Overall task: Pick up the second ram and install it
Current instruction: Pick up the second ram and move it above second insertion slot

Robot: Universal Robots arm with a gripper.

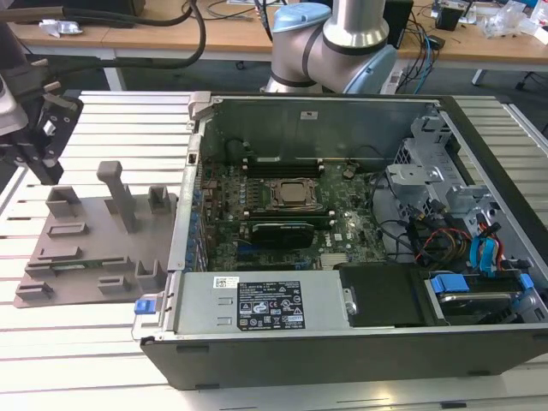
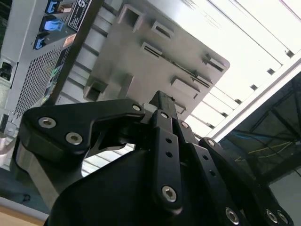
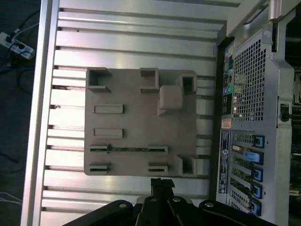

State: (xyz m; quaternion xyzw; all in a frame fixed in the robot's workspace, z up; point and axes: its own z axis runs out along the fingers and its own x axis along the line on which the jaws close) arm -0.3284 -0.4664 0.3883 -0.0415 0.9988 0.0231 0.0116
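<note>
- Pick step: your tool (image 3: 162, 181), narrowed and empty, hovers by the holder tray (image 3: 141, 120).
- The second ram (image 3: 128, 149) sits slotted there; grasping needs wider jaws.

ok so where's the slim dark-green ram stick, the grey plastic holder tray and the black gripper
slim dark-green ram stick (image 3: 129, 149): first wrist view, middle of its exposed edge in the tray slot.
grey plastic holder tray (image 3: 141, 120): first wrist view, bare flat base.
black gripper (image 3: 162, 182): first wrist view, its front end.
</note>
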